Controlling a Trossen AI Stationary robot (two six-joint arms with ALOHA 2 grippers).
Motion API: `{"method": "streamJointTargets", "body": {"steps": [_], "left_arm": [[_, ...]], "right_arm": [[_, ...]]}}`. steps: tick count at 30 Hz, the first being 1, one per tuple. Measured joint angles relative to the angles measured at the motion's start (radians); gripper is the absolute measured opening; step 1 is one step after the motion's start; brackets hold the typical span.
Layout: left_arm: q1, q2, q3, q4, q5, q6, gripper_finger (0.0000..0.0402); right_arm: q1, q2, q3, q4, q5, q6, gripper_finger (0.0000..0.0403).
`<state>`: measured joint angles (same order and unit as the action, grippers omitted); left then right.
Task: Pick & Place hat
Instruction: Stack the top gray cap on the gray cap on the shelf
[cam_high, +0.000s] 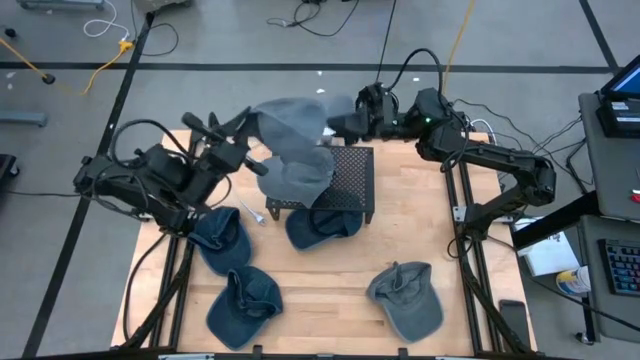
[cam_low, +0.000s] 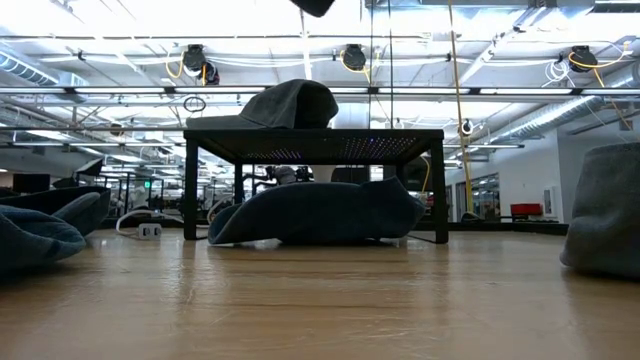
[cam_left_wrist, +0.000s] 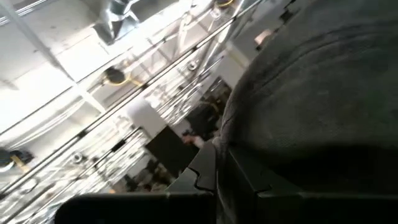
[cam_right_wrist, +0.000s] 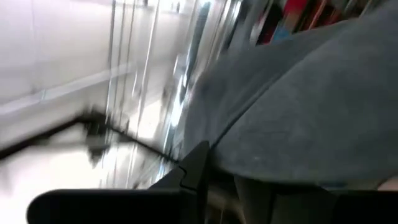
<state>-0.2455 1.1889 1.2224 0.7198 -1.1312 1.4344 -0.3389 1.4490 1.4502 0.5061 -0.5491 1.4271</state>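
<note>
A grey hat (cam_high: 292, 125) hangs in the air between my two grippers, over the left part of the black mesh stand (cam_high: 352, 180). My left gripper (cam_high: 250, 143) is at its left side, my right gripper (cam_high: 337, 122) at its right side, both shut on it. The wrist views show grey cloth close up (cam_left_wrist: 311, 93) (cam_right_wrist: 311, 106). In the low view a grey hat (cam_low: 285, 105) lies on the stand's top (cam_low: 400, 133), and both grippers are above that picture. From above I cannot tell whether it is a second hat. My left gripper holds the hat's left edge (cam_left_wrist: 227, 146), with the cloth running down between the two fingers (cam_left_wrist: 202, 171). It comes from the table's left, about level. The hat is lifted. My right gripper holds the hat's right edge (cam_right_wrist: 249, 171) between its fingers (cam_right_wrist: 193, 168), coming from the table's right. The place of contact is partly hidden by the cloth.
A blue hat (cam_high: 322, 226) lies under the stand. Two more blue hats (cam_high: 220, 240) (cam_high: 243, 300) lie at the table's left near part, and a grey hat (cam_high: 408, 298) at the right near part. A small white plug (cam_high: 255, 213) lies left of the stand.
</note>
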Motion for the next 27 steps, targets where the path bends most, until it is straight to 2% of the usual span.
{"method": "streamJointTargets", "body": {"steps": [4, 7, 10, 14, 19, 22, 27], "left_arm": [[0.002, 0.000, 0.019, 0.072, -0.076, 0.067, 0.0012], [0.015, 0.000, 0.043, 0.071, -0.124, 0.044, 0.0012], [0.017, 0.001, 0.078, 0.060, -0.158, -0.005, 0.0012], [0.017, -0.001, 0.118, 0.059, -0.186, -0.061, 0.0012], [0.034, 0.001, 0.135, 0.052, -0.189, -0.085, 0.0012], [0.038, 0.000, 0.146, 0.035, -0.181, -0.085, 0.0012], [0.028, 0.000, 0.191, -0.122, -0.176, -0.120, 0.0012]], "right_arm": [[0.001, 0.000, 0.000, -0.001, -0.190, 0.021, 0.0063], [0.008, 0.000, 0.000, 0.000, -0.314, 0.045, 0.0063], [0.022, 0.000, 0.000, -0.001, -0.375, 0.053, 0.0063], [0.033, 0.000, 0.000, 0.000, -0.361, 0.027, 0.0063], [0.033, 0.000, 0.000, 0.036, -0.239, 0.012, 0.0063], [0.019, 0.000, 0.000, 0.092, -0.235, -0.055, 0.0064], [-0.031, -0.022, 0.000, 0.112, -0.236, -0.209, 0.0064]]}}
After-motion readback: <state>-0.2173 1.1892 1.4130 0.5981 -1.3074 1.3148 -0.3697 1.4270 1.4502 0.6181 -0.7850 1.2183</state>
